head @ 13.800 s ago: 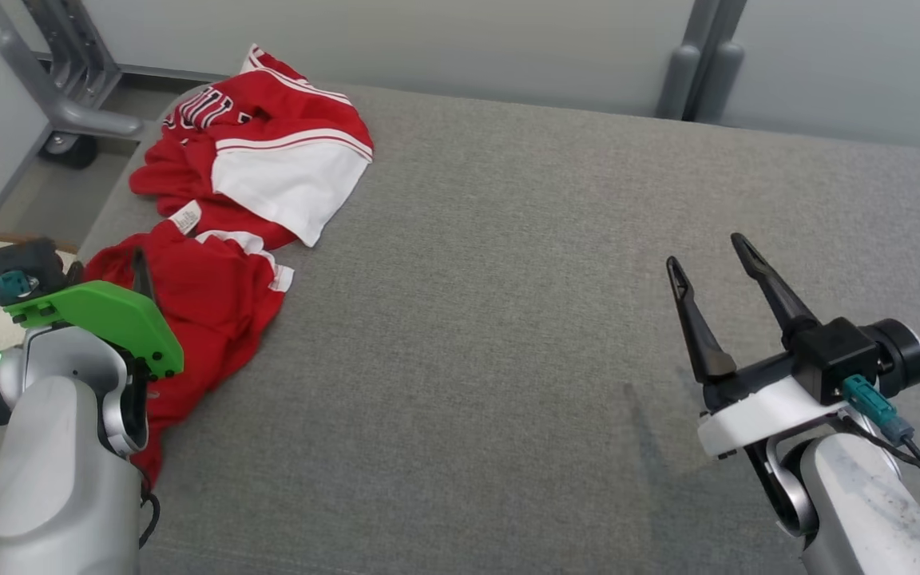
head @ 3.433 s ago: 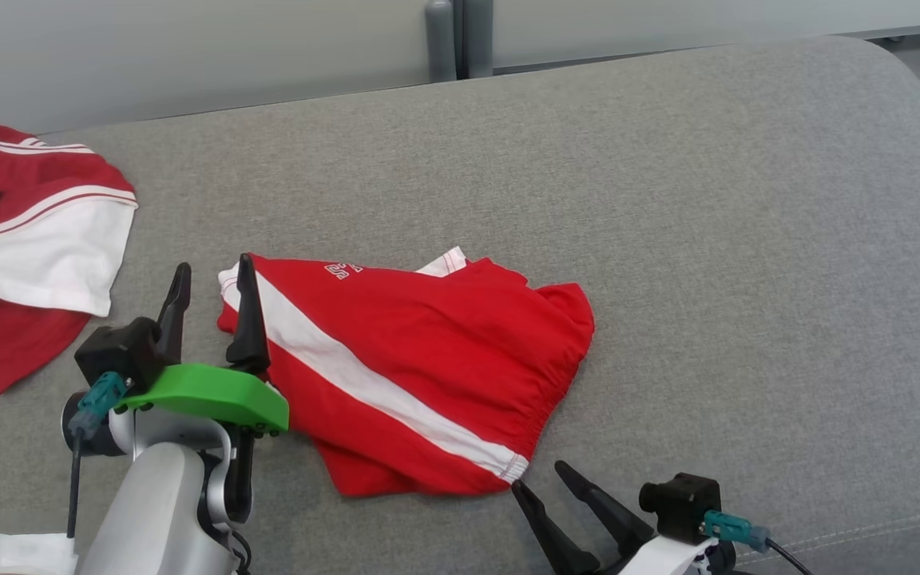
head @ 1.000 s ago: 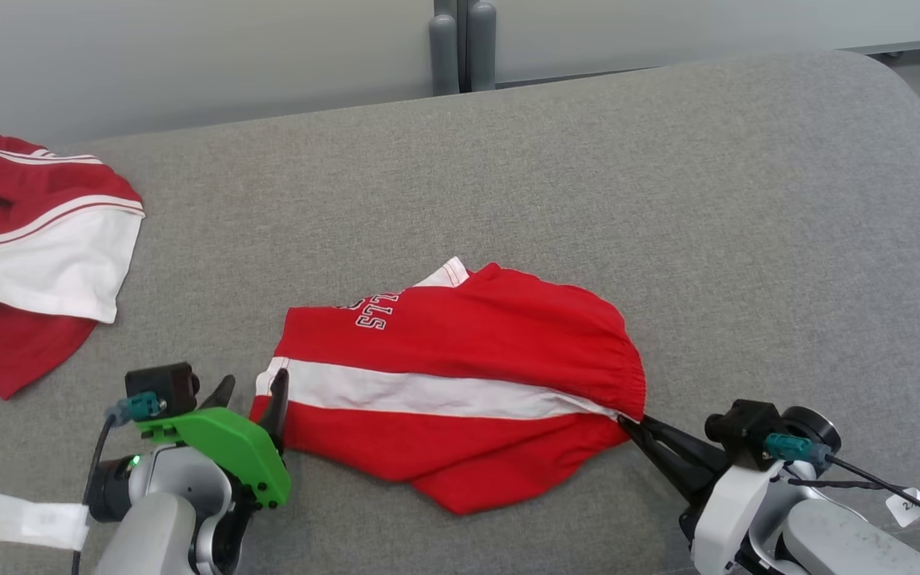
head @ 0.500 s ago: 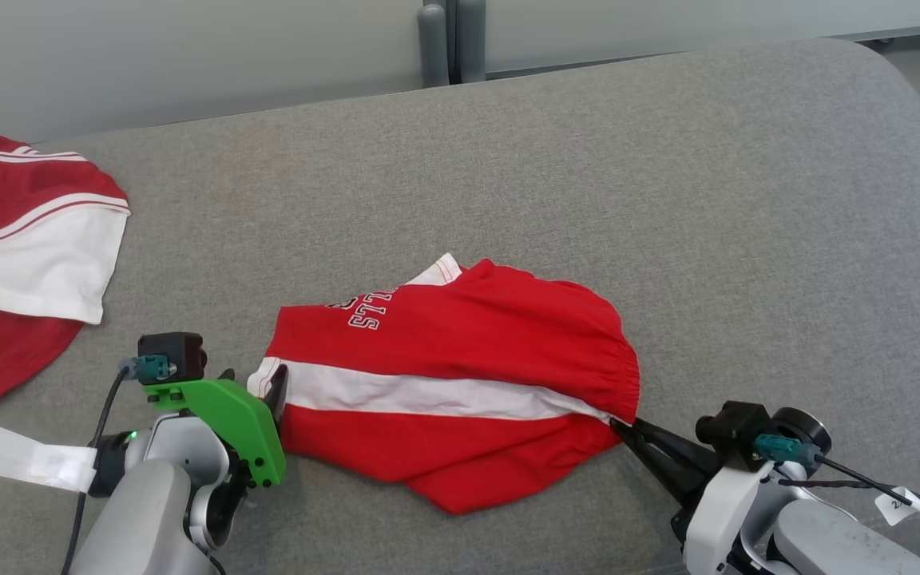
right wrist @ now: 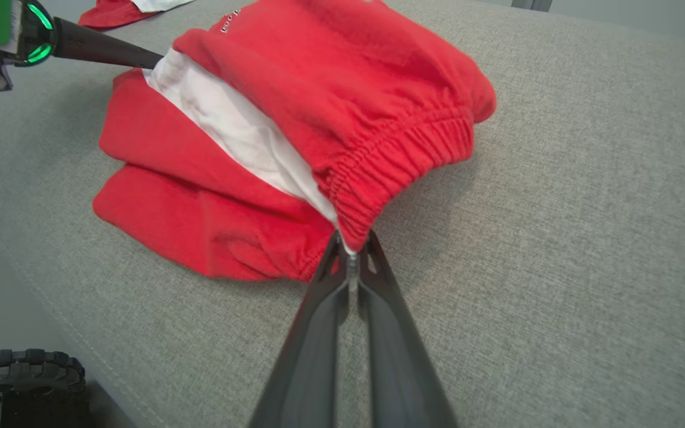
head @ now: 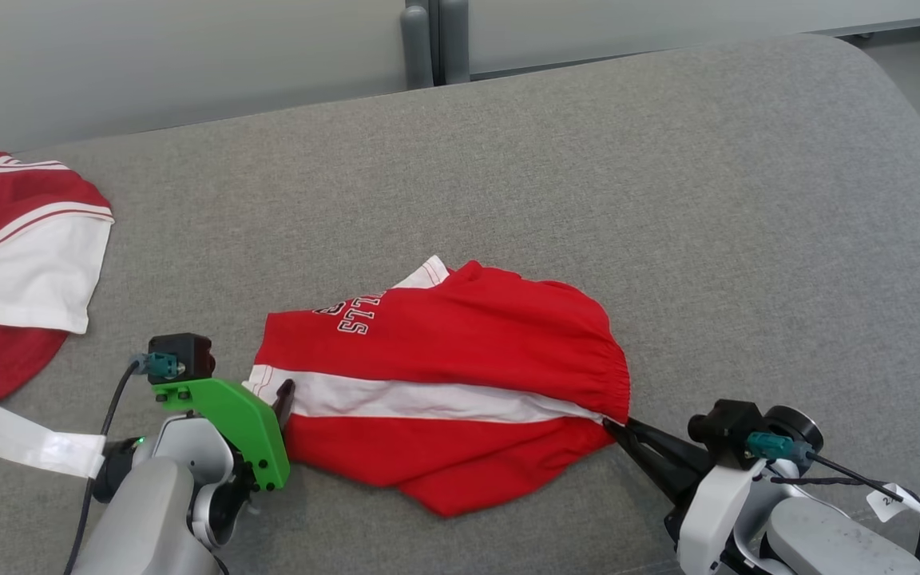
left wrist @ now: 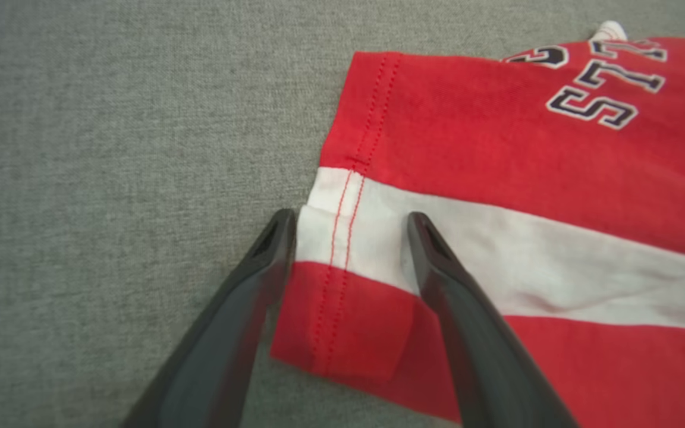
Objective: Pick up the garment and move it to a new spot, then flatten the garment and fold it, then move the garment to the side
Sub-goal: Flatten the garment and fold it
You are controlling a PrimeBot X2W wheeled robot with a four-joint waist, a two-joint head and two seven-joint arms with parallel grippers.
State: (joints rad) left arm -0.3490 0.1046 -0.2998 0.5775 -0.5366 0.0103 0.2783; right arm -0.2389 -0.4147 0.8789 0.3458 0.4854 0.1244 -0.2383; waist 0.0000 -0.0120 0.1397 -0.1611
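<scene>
The garment (head: 460, 351) is a pair of red shorts with a white stripe, lying crumpled in the middle of the grey cushion (head: 668, 200). My left gripper (head: 284, 395) is at its left hem. In the left wrist view this gripper (left wrist: 349, 219) is open, its fingers straddling the hem corner of the garment (left wrist: 497, 137) at the white stripe. My right gripper (head: 612, 426) is at the garment's right end. The right wrist view shows it (right wrist: 351, 244) shut on the elastic waistband of the garment (right wrist: 330, 71), which is drawn taut towards it.
A second red and white garment (head: 21, 263) lies at the cushion's far left. Grey posts (head: 424, 40) stand against the wall behind. The cushion's rounded right edge is at the upper right. A wheel (right wrist: 15, 380) shows below the front edge.
The head camera has shifted a little. My left gripper has tipped down over the hem corner, still open. My right gripper stays shut on the waistband.
</scene>
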